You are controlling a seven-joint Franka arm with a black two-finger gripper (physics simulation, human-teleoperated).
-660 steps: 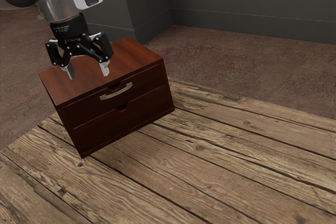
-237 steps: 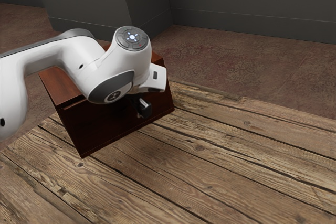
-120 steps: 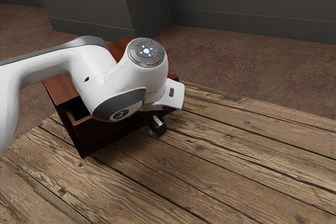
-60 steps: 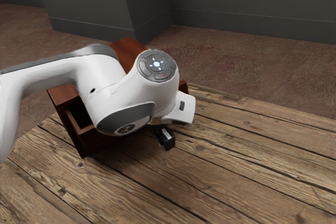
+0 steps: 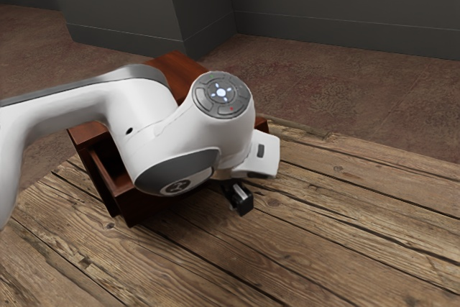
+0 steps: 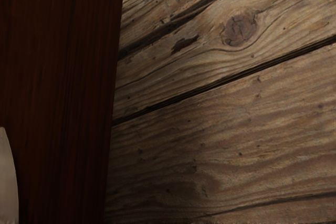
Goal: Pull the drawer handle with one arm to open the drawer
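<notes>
Dim, even light fills the room; the white arm [image 5: 108, 113] shows brightest, its soft shadow on the planks [image 5: 323, 235] at six o'clock.

free: plank table [image 5: 345, 235] at exterior view's right | blocked: cabinet [image 5: 180, 66] (1 drawer [image 5: 109, 170] out)

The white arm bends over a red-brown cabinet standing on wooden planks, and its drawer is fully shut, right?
Not quite: the drawer is pulled partway out, not shut. The exterior view shows its open inside below the cabinet top. The rest holds: the white arm bends over the red-brown cabinet on wooden planks.
</notes>
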